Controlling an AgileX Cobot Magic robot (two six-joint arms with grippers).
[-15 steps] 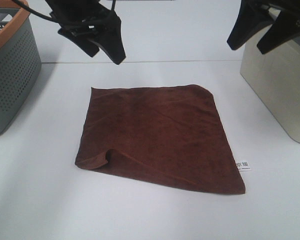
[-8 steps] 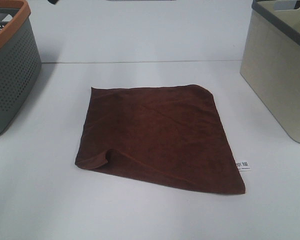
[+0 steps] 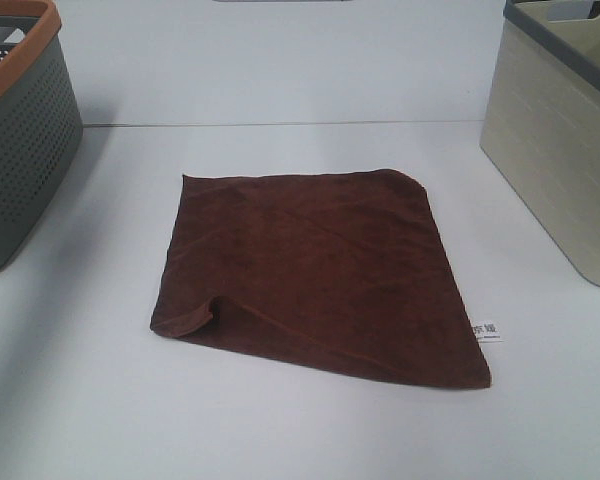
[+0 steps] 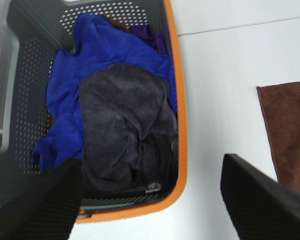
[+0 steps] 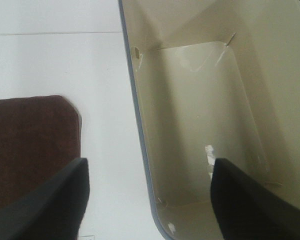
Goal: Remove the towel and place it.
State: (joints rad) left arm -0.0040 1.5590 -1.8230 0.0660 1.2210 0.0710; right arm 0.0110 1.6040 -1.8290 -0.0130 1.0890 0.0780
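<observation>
Both claws, left claw (image 4: 150, 200) and right claw (image 5: 150, 200), gape empty; towel (image 3: 315, 270) cut off in wrist views.

Black tool fingers (image 4: 35, 205), ribbed pads, matte

High front cam, wrists down, towel (image 3: 315, 272) shared
</observation>
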